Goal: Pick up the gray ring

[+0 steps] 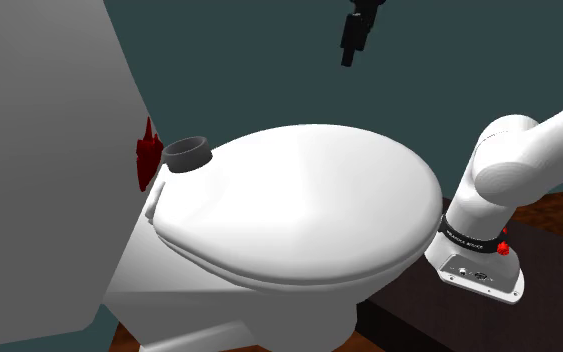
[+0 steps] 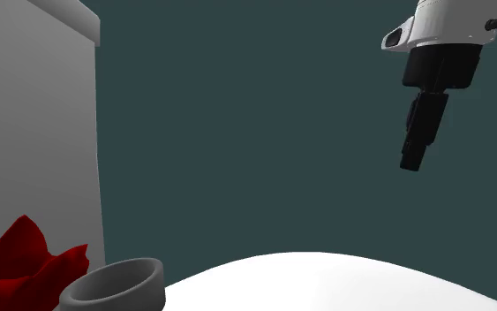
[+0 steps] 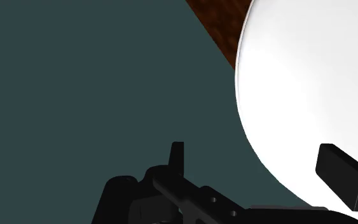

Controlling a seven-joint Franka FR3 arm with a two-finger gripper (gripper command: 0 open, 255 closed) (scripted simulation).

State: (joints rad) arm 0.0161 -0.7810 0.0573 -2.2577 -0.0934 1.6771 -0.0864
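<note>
A dark gray ring (image 1: 189, 153) stands on the back edge of a white toilet, just beside the closed lid (image 1: 309, 200) and in front of the tank (image 1: 39, 150). In the second exterior view the gray ring (image 2: 114, 284) sits low, next to a red object (image 2: 26, 261). My black gripper (image 1: 349, 55) hangs high in the air above the far side of the lid, well away from the ring. The gripper (image 2: 411, 161) points down against the teal wall. In the wrist view the gripper (image 3: 260, 164) is open, its fingers (image 3: 177, 156) apart with nothing between them.
A red crumpled object (image 1: 148, 150) lies against the tank right behind the ring. The tall grey tank (image 2: 26, 132) rises beside it. A teal wall (image 1: 269, 50) stands behind the toilet. Brown floor (image 3: 222, 22) shows past the lid (image 3: 311, 83).
</note>
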